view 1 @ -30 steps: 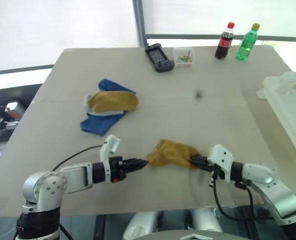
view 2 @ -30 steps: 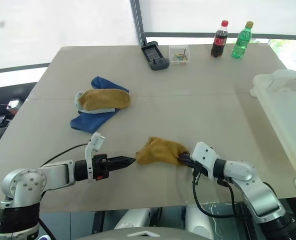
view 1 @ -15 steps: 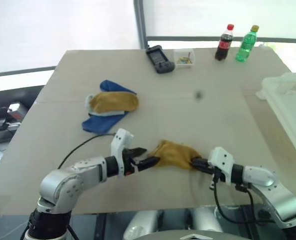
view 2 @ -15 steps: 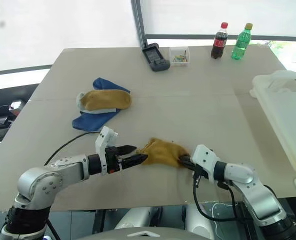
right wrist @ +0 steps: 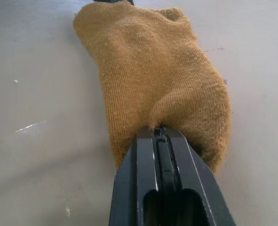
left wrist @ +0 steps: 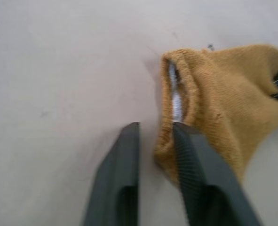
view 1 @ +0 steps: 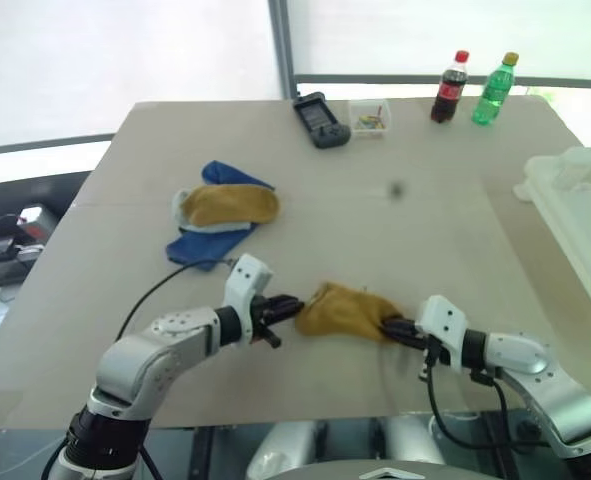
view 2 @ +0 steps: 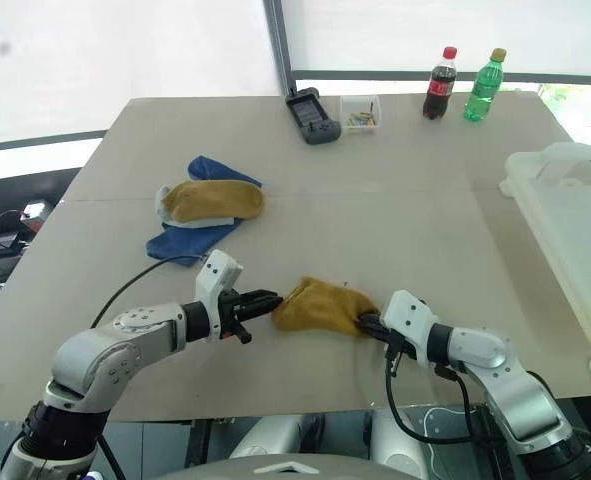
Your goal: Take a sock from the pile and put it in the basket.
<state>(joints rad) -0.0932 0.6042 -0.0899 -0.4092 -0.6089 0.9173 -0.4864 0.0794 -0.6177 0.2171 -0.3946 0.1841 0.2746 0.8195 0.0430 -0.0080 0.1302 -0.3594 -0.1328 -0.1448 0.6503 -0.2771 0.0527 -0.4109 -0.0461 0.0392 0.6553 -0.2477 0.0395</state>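
Jaws of the right gripper (right wrist: 160,134) pinch a yellow sock (view 1: 343,311) on the table (view 1: 425,240); the left gripper (left wrist: 155,136) has narrow jaws at its cuff.

No legible text, numbers or signs anywhere: the red label on the dark cola bottle (view 1: 448,81) and the label on the green bottle (view 1: 494,88), both far beyond the jaws, are too small to read.
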